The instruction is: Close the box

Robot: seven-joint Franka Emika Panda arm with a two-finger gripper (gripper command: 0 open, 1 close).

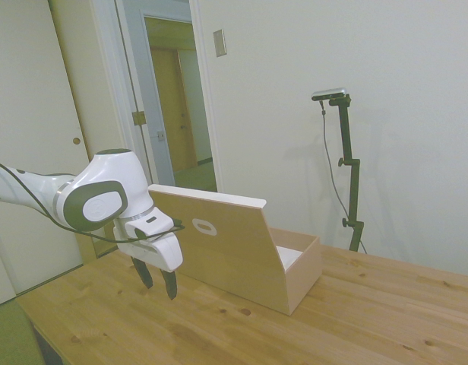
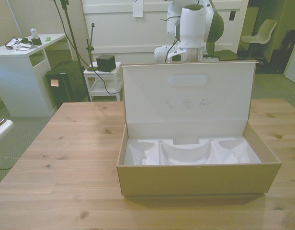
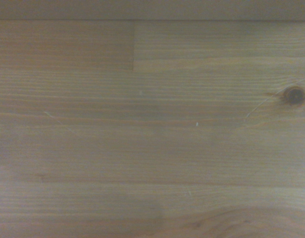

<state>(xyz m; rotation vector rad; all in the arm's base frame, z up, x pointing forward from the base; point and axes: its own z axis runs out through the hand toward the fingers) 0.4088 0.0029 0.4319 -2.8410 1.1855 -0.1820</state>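
Box [image 2: 198,178] sits open on the bench [image 2: 75,143], lid [image 1: 219,239] upright, leaning slightly back toward the arm. Gripper [image 1: 159,280] hangs low behind the lid, near its outer face, not touching; jaws fully open, holding nothing. Wrist view shows bench grain, with a strip of the box along the top edge. Risk: pushing low near the hinge would likely slide the whole box forward rather than fold the lid; contact belongs high on the lid.

The brown cardboard box [image 2: 198,178] with its white lining sits open on the wooden table [image 2: 71,158], long side across the front view. Its hinged lid [image 2: 188,98] stands nearly upright, oval handle cut-out [image 1: 204,226] near the top edge. White moulded insert [image 2: 186,153] lies inside, compartments bare.
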